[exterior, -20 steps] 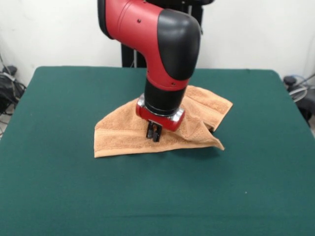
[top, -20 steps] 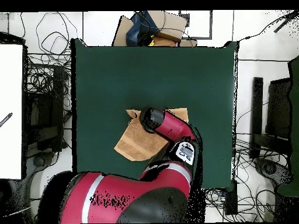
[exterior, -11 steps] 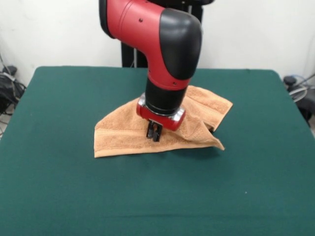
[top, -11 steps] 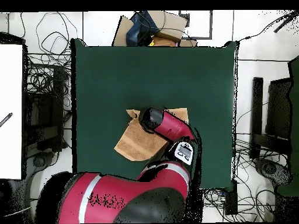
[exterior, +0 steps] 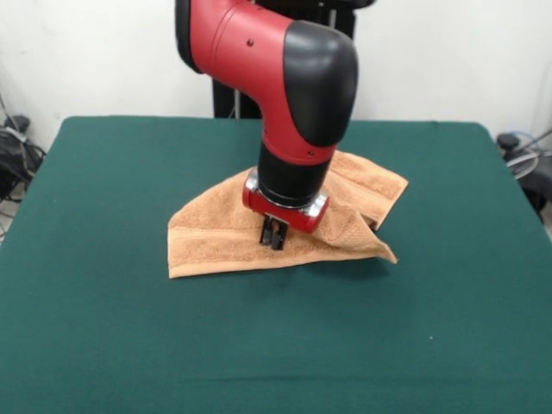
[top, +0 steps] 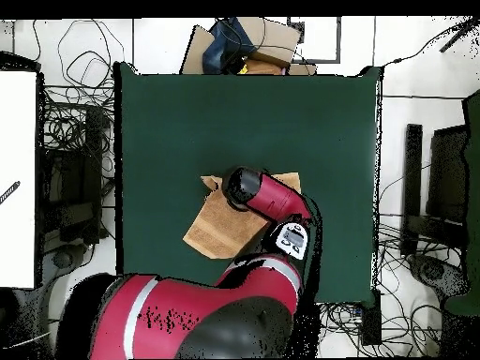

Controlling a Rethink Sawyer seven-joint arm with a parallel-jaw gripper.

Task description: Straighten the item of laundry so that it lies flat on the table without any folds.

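Note:
The item of laundry (exterior: 211,228), a light orange-tan towel, lies folded over itself in the middle of the green table (exterior: 103,345). One flap is doubled over at the right, and a pointed corner sticks out near the front right. My gripper (exterior: 274,235) comes straight down onto the towel's front middle part with its two black fingers (exterior: 270,233) pressed together on the cloth. In the overhead view the red arm (top: 267,199) covers the gripper and the right half of the towel (top: 214,228). Only the towel's left part and a strip by the arm show on the table (top: 187,122).
A cardboard box with dark items (top: 246,42) sits beyond the table's far edge in the overhead view. Cables (top: 70,131) lie on the floor along both sides of the table. A white panel (top: 17,178) stands at the left.
In the front view the gripper has shifted slightly to the right, and the towel's corners have slid the same way with it. The fingers stay closed.

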